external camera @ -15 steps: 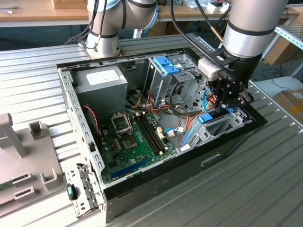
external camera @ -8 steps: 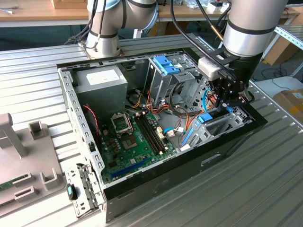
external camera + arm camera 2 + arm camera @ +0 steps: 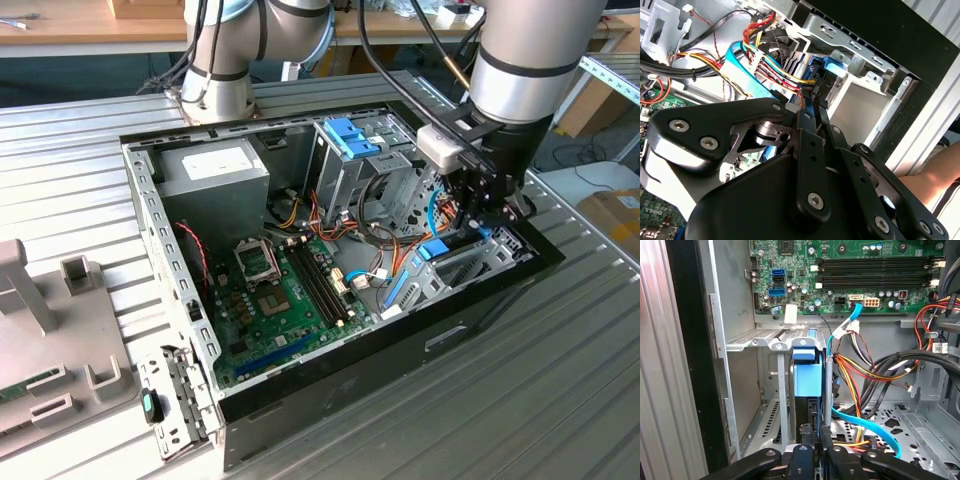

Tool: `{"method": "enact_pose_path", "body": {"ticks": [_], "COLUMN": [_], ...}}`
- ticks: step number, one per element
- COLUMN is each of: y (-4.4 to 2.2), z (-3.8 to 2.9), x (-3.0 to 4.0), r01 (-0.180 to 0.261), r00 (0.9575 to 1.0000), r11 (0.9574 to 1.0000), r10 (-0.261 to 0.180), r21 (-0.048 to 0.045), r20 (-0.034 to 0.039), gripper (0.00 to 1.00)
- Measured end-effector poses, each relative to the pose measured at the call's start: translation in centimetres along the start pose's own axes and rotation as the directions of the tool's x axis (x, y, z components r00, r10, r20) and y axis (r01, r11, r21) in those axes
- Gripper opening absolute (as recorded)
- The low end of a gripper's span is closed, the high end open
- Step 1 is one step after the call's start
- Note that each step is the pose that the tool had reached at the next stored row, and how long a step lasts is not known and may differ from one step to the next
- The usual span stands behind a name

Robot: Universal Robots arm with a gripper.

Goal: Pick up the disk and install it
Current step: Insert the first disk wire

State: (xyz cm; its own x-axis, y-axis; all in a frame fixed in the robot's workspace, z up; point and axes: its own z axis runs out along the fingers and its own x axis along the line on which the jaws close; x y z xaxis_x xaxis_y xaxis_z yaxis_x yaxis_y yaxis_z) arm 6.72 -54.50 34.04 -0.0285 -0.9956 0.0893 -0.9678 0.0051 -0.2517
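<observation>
Gripper (image 3: 478,222) sits low inside the open computer case (image 3: 480,300), at the exterior view's right end, over the drive bay. In the first wrist view its two black fingers (image 3: 805,437) stand close together with only a narrow slot between them, clenched on the near edge of the disk (image 3: 807,377). The second wrist view shows the same fingertips (image 3: 806,107) pressed nearly together above the bay.

Disk: stands on edge in its bright blue carrier, inside a slot of the silver drive bay (image 3: 771,342). In the exterior view the blue carrier (image 3: 436,249) shows just below the gripper, near the case's right wall.

Around it: bundled red, yellow and orange power wires (image 3: 860,370) and a flat light-blue data cable (image 3: 865,422) lie just beside the bay. The green motherboard (image 3: 285,290) fills the case floor to the exterior view's left of the bay, with black memory slots (image 3: 322,280). A silver drive cage with a blue latch (image 3: 350,135) stands at the far side; a grey power supply (image 3: 215,170) is in the far left corner. The case rests on a ribbed metal surface (image 3: 560,400).
</observation>
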Motion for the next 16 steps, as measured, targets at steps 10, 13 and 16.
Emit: {"method": "enact_pose_path", "body": {"ticks": [10,13,16], "y": [0.34,0.62,0.83], "z": [0.32,0.25,0.19], "x": [-0.02,-0.02,-0.01], "r01": [0.0,0.0,0.0], "r00": [1.0,1.0,1.0], "r11": [1.0,1.0,1.0], "r10": [0.0,0.0,0.0], "r21": [0.0055,0.006,0.0067], "r20": [0.0003,0.0004,0.0003], "gripper": [0.17,0.17,0.17]}}
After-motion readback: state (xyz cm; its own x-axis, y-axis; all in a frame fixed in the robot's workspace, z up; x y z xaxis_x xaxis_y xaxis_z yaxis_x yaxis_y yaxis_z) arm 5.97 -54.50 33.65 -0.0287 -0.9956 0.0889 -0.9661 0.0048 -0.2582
